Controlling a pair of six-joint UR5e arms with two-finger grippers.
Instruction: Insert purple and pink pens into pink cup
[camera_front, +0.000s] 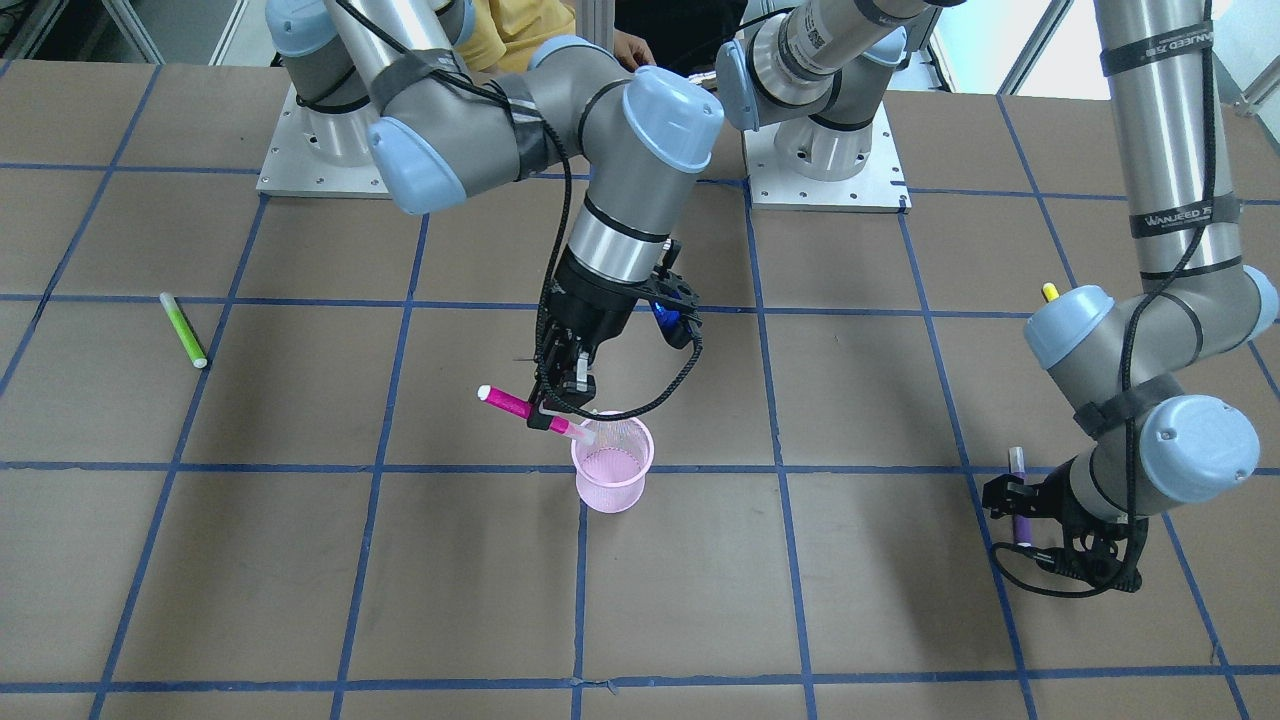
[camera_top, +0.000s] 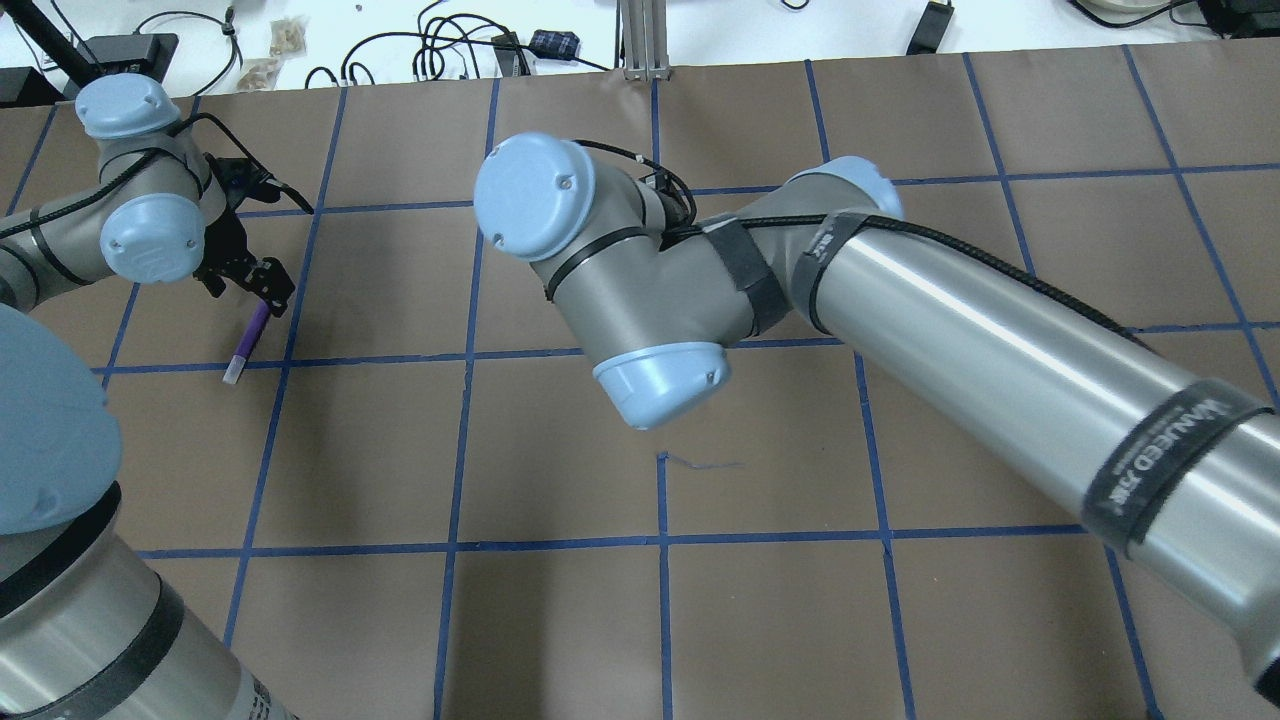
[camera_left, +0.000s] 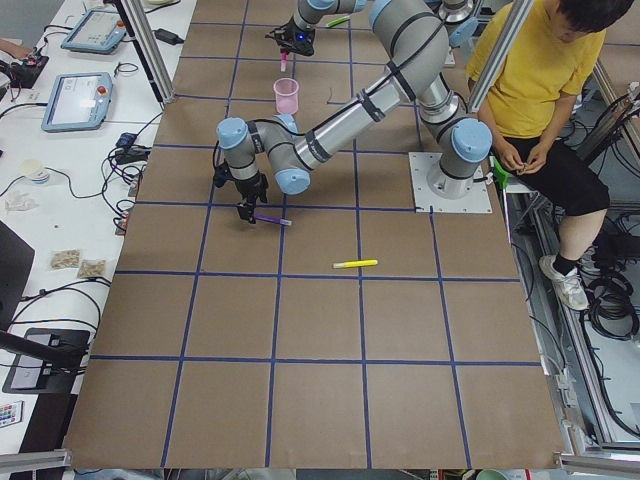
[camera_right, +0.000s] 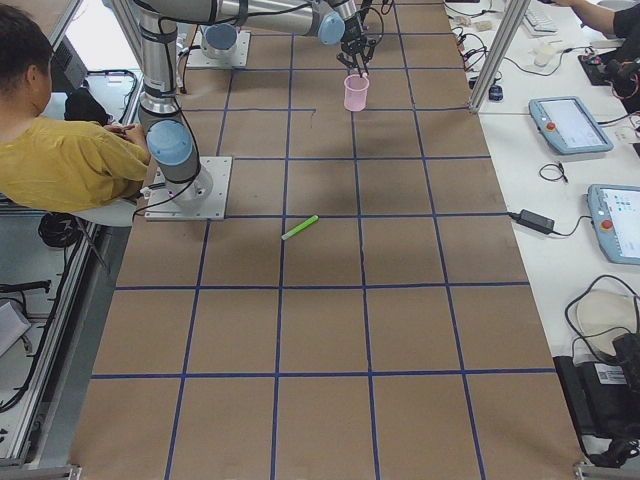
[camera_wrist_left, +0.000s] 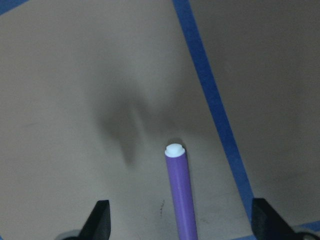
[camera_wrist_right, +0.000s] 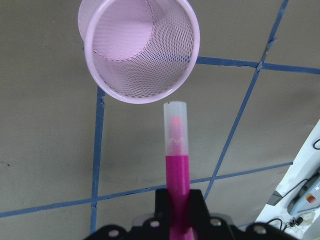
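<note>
Over the brown gridded table (camera_front: 300, 560), your right gripper (camera_front: 560, 415) clenches the pink pen (camera_front: 515, 404), tip at the rim of the pink cup (camera_front: 612, 470), so insertion looks under way: centre it over the mouth, then release, while your left gripper (camera_wrist_left: 182, 225) straddles the lying purple pen (camera_wrist_left: 180, 195), jaws released.

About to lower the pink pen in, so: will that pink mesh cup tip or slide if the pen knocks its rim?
Probably light: the pink cup is thin open mesh and looks empty, so a knock could shift it. Its base looks narrower than its rim, so tipping seems possible.
</note>
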